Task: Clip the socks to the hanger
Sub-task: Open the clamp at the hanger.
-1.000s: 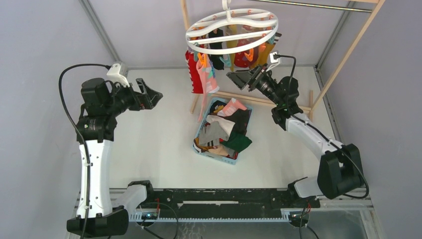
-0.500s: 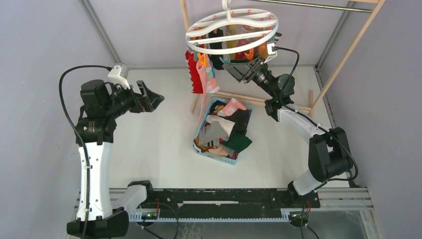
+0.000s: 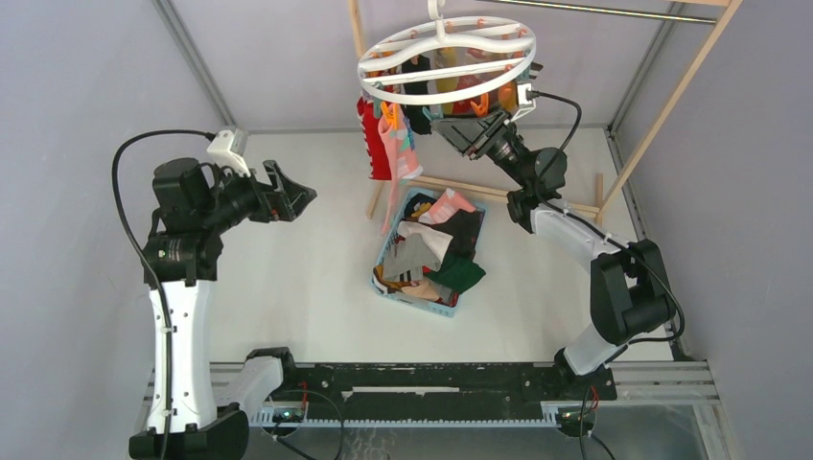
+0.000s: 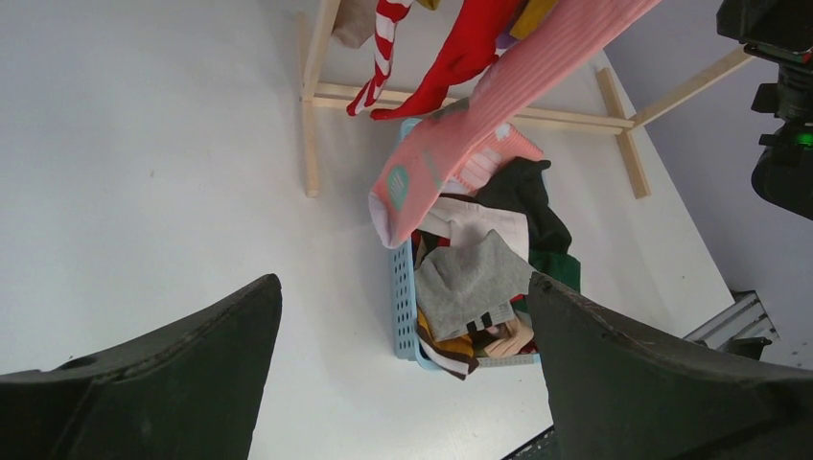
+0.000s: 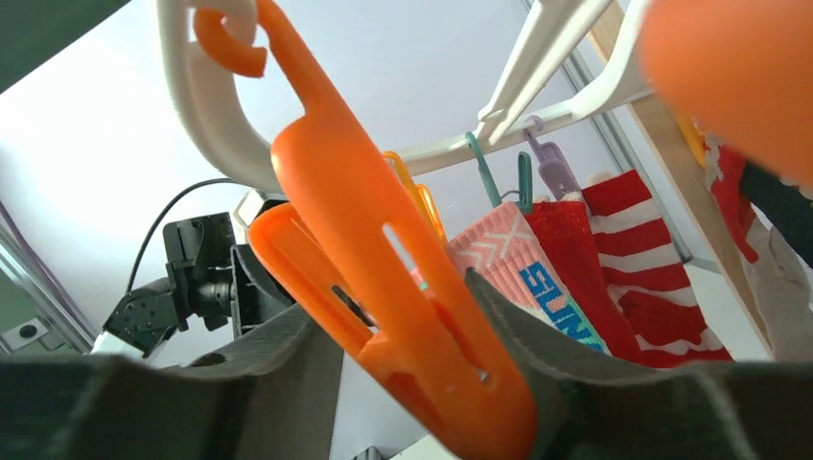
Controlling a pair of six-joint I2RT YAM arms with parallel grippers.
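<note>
At mid-left, the left hand (image 3: 292,187) hangs above the table (image 3: 307,278), fingers apart and empty. In the centre, a light-blue basket (image 3: 414,300) holds loose socks (image 3: 436,249). Farther up, the right hand (image 3: 467,129) is closing on an orange clip (image 5: 383,249) under the white hanger (image 3: 431,97) at top centre, beside a hanging pink sock (image 3: 398,144).

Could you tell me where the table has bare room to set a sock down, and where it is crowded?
Bare table lies between the left gripper and the basket, and again right of the basket. It is crowded under the hanger, where hung socks, the wooden frame and the right gripper, closing on an orange clip, meet.
</note>
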